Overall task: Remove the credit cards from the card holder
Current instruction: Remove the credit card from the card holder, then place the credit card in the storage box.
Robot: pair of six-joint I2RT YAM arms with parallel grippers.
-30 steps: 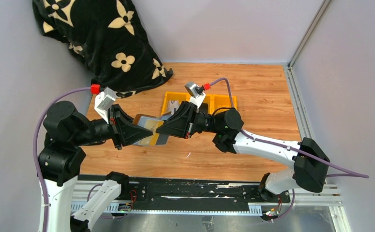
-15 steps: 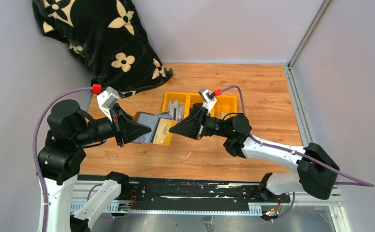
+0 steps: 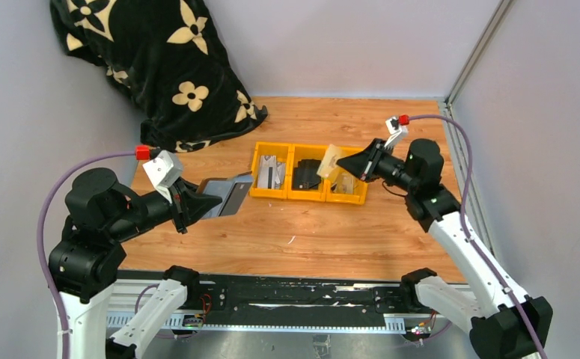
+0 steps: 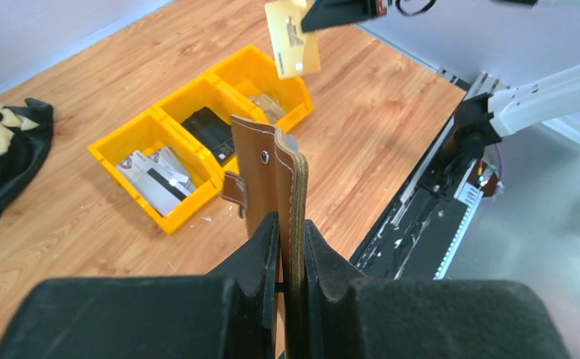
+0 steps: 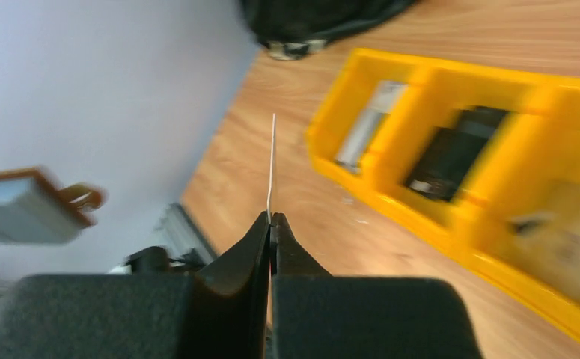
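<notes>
My left gripper (image 3: 210, 202) is shut on the brown leather card holder (image 3: 228, 196), which it holds up off the table left of the bins. In the left wrist view the card holder (image 4: 270, 168) stands on edge between the left gripper (image 4: 290, 228) fingers. My right gripper (image 3: 346, 166) is shut on a gold credit card (image 3: 332, 160), held in the air over the rightmost bin. From the right wrist the credit card (image 5: 272, 161) shows edge-on above the right gripper (image 5: 271, 219), and the card holder (image 5: 23, 206) is blurred at far left.
A row of three yellow bins (image 3: 272, 196) sits mid-table: silver cards (image 3: 270, 172) in the left one, a black item (image 3: 307, 173) in the middle, more cards in the right. A black flowered blanket (image 3: 159, 60) is piled at the back left. Grey walls stand on both sides.
The right gripper drew the gold card out of the card holder and swung right, to above the rightmost bin. The left arm pulled back left with the card holder.
</notes>
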